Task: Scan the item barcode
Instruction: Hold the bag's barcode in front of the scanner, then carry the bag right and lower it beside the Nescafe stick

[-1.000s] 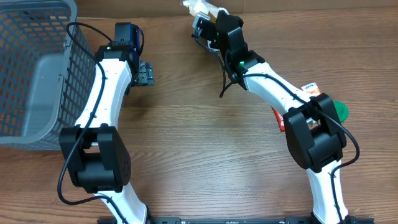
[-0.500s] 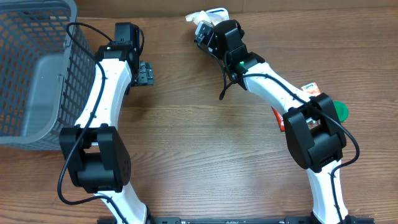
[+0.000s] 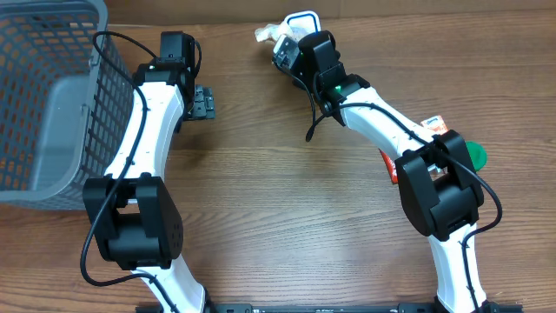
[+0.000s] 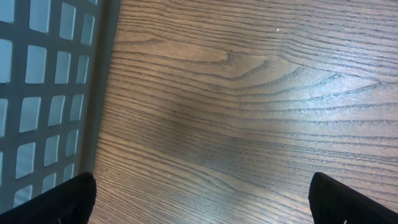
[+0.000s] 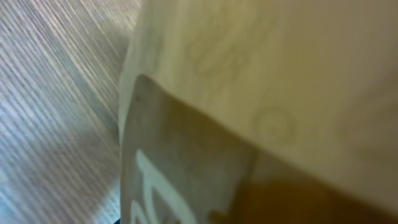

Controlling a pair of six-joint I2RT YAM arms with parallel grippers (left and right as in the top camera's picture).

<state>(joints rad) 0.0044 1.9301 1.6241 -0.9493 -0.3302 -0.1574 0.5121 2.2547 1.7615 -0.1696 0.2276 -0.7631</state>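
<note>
Your right fingers point(image 3: 282, 43) are clamped on the packet point(image 3: 300, 21), which sticks out just past their tips, near the far edge of the surface point(image 3: 278, 200). Your left fingers point(image 3: 201, 103) stand wide apart, holding nothing, near the basket point(image 3: 52, 87).

The left arm point(image 3: 155, 109) and right arm point(image 3: 382, 130) were built of white links and bulky black joints; thin black cables point(image 3: 111, 39) were looped alongside; the left claw point(image 4: 199, 194) was tipped in black
</note>
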